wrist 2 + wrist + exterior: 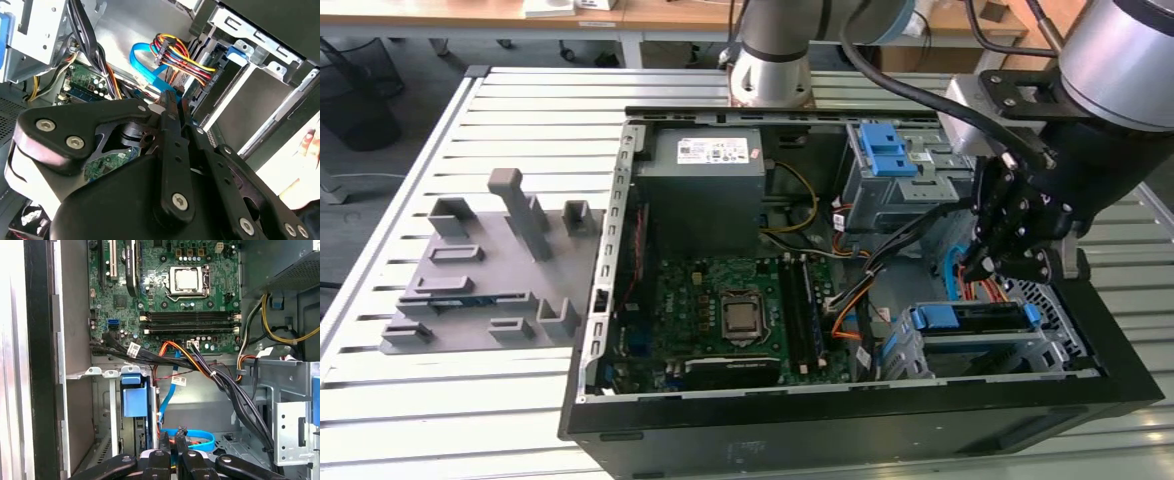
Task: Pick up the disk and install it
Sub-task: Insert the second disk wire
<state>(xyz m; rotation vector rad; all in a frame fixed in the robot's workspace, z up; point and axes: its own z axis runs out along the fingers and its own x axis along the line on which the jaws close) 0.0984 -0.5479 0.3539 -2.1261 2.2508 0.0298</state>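
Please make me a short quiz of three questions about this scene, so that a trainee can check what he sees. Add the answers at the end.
1. True or false: the gripper hangs outside the computer case, over the slatted table.
2. In the first wrist view, which colour has the flat cable lying nearest to the gripper? A) red B) blue C) white
3. Fill in: in the exterior view, the motherboard lies toward the exterior view's ____ of the gripper.

Key:
1. False, the gripper is down inside the computer case.
2. B
3. left
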